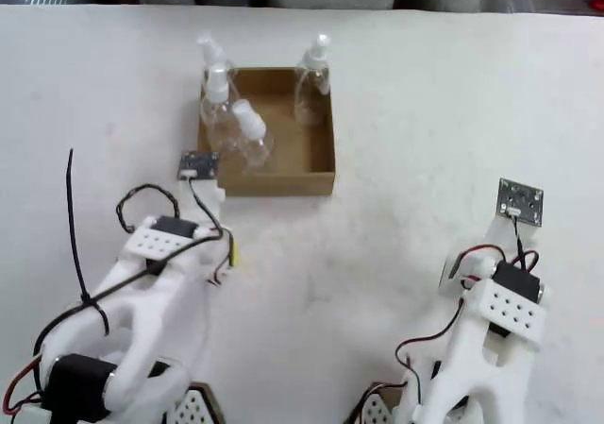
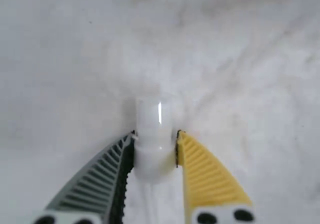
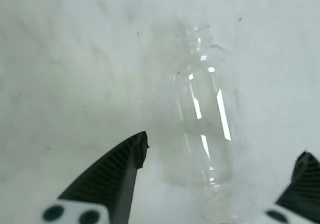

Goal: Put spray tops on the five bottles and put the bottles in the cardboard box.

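While the left gripper [image 2: 155, 134] pinches the white spray top [image 2: 152, 126] by its collar, the right gripper [image 3: 223, 149] is spread wide either side of the clear, uncapped bottle [image 3: 205, 109], which seems to lie on the table [image 3: 60, 59]. It should close squarely on the body, leaving the neck free. 4 capped bottles [image 1: 250, 131] already stand in the cardboard box [image 1: 283, 180].

Four bottles [image 1: 224, 103] sit in the cardboard box [image 1: 283, 180], a fifth [image 3: 202, 114] on the table [image 1: 425, 93]

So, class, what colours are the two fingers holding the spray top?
Yellow finger, grey finger; best in left wrist view.
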